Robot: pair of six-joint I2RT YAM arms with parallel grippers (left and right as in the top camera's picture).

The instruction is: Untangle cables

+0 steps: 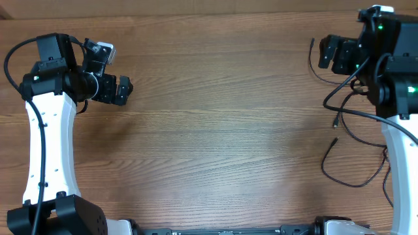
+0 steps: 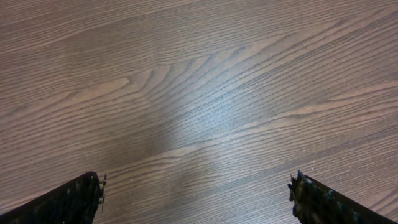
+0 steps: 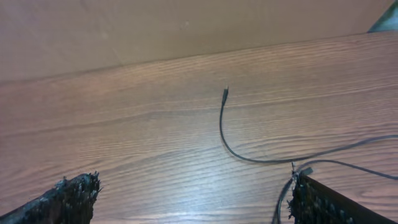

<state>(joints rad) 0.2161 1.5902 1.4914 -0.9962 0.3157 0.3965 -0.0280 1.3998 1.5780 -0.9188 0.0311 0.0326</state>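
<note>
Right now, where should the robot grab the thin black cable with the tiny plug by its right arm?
Grip the cable on the straight stretch just behind its plug, coming straight down from above with the open right end effector. That stretch lies flat on the table, alone and clear of the other strands, so probably nothing else gets pinched.

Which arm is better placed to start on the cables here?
Right. The cables lie beside the right gripper, one strand showing just ahead of its open jaws. The left gripper, also open, hangs over bare table across from them.
</note>
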